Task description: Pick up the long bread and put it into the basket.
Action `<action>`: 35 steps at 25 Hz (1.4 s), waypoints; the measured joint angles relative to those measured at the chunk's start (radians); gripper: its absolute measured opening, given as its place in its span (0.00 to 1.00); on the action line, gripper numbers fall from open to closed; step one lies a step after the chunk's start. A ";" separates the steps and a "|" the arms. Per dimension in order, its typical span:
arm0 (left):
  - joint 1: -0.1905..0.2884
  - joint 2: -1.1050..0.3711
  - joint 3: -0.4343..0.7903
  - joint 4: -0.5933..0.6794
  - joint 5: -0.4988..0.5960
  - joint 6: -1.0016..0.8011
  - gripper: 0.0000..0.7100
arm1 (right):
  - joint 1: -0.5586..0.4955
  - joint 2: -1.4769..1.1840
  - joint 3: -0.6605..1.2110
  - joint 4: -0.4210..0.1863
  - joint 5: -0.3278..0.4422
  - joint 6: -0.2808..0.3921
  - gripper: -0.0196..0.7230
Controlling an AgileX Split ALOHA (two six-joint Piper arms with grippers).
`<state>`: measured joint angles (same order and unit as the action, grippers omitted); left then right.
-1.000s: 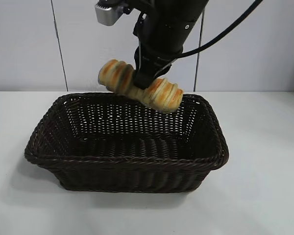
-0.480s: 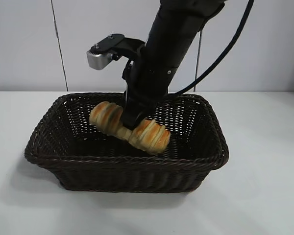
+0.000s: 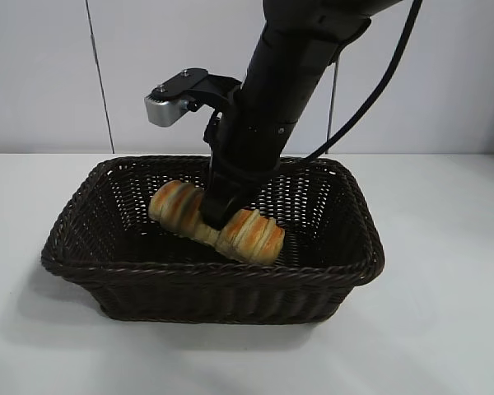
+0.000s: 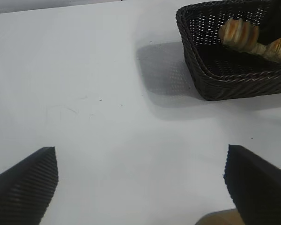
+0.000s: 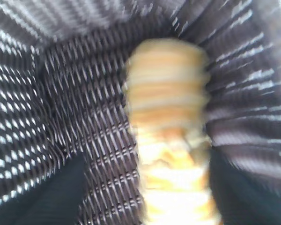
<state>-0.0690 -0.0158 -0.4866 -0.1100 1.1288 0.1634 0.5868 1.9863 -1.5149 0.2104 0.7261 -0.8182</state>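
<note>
The long bread (image 3: 251, 234), pale golden with toasted stripes, lies slanted on the floor of the dark wicker basket (image 3: 214, 276). My right gripper (image 3: 216, 216) reaches down into the basket and straddles the loaf's middle. In the right wrist view the bread (image 5: 168, 93) lies between the spread black fingers (image 5: 51, 197), and basket weave (image 5: 84, 93) shows between one finger and the loaf, so the gripper is open. My left gripper (image 4: 140, 187) hovers open and empty over the bare white table, with the basket (image 4: 225, 84) and bread (image 4: 239, 33) far off.
The white table (image 3: 445, 329) surrounds the basket on all sides. A pale wall stands behind. The right arm's silver wrist camera (image 3: 169, 103) juts out above the basket's back left, and a black cable loops behind the arm.
The right arm came down with the bread from above the rim onto the basket's floor. Its jaws have spread off the loaf. The left arm has not moved.
</note>
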 joint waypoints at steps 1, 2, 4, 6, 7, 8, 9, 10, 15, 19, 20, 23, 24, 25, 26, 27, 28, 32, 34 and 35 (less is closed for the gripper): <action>0.000 0.000 0.000 0.000 0.000 0.000 0.98 | 0.000 -0.015 0.000 0.000 0.003 0.007 0.81; 0.000 0.000 0.000 0.000 0.000 0.000 0.98 | 0.000 -0.030 0.000 0.000 0.010 0.015 0.81; 0.000 0.000 0.000 0.000 0.000 0.000 0.98 | 0.000 -0.055 0.000 -0.001 0.015 0.048 0.84; 0.000 0.000 0.000 0.000 0.000 0.000 0.98 | 0.000 -0.075 -0.001 -0.018 0.017 0.097 0.91; 0.000 0.000 0.000 0.000 0.000 0.000 0.98 | 0.000 -0.084 -0.001 -0.029 0.020 0.130 0.93; 0.000 0.000 0.000 0.000 0.000 0.000 0.98 | 0.000 -0.095 -0.001 -0.046 0.027 0.169 0.94; 0.000 0.000 0.000 0.000 0.000 0.000 0.98 | 0.000 -0.105 -0.001 -0.066 0.036 0.214 0.95; 0.000 0.000 0.000 0.000 0.000 0.000 0.98 | 0.000 -0.112 -0.001 -0.085 0.045 0.253 0.95; 0.000 0.000 0.000 0.000 0.000 0.000 0.98 | 0.000 -0.126 -0.039 -0.232 0.116 0.561 0.96; 0.000 0.000 0.000 0.000 0.000 0.000 0.98 | -0.012 -0.126 -0.103 -0.396 0.179 0.755 0.96; 0.000 0.000 0.000 0.000 0.000 0.000 0.98 | -0.024 -0.127 -0.121 -0.417 0.196 0.770 0.96; 0.000 0.000 0.000 0.000 0.000 0.000 0.98 | -0.088 -0.128 -0.173 -0.431 0.248 0.796 0.96; 0.000 0.000 0.000 0.000 0.000 0.000 0.98 | -0.119 -0.128 -0.185 -0.431 0.268 0.801 0.96; 0.000 0.000 0.000 0.000 0.000 0.000 0.98 | -0.152 -0.128 -0.198 -0.432 0.285 0.811 0.96; 0.000 0.000 0.000 0.000 0.000 0.000 0.98 | -0.182 -0.128 -0.209 -0.433 0.306 0.818 0.96; 0.000 0.000 0.000 0.000 0.000 0.000 0.98 | -0.219 -0.128 -0.218 -0.434 0.324 0.824 0.96; 0.000 0.000 0.000 0.000 0.000 0.000 0.98 | -0.257 -0.128 -0.225 -0.434 0.338 0.826 0.96; 0.000 0.000 0.000 0.000 0.000 0.000 0.98 | -0.404 -0.130 -0.235 -0.435 0.379 0.825 0.96; 0.000 0.000 0.000 0.000 0.000 0.000 0.98 | -0.474 -0.132 -0.238 -0.435 0.385 0.825 0.96; 0.000 0.000 0.000 0.000 0.000 0.000 0.98 | -0.510 -0.132 -0.238 -0.436 0.395 0.824 0.96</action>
<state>-0.0690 -0.0158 -0.4866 -0.1100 1.1288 0.1634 0.0767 1.8540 -1.7524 -0.2254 1.1212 0.0061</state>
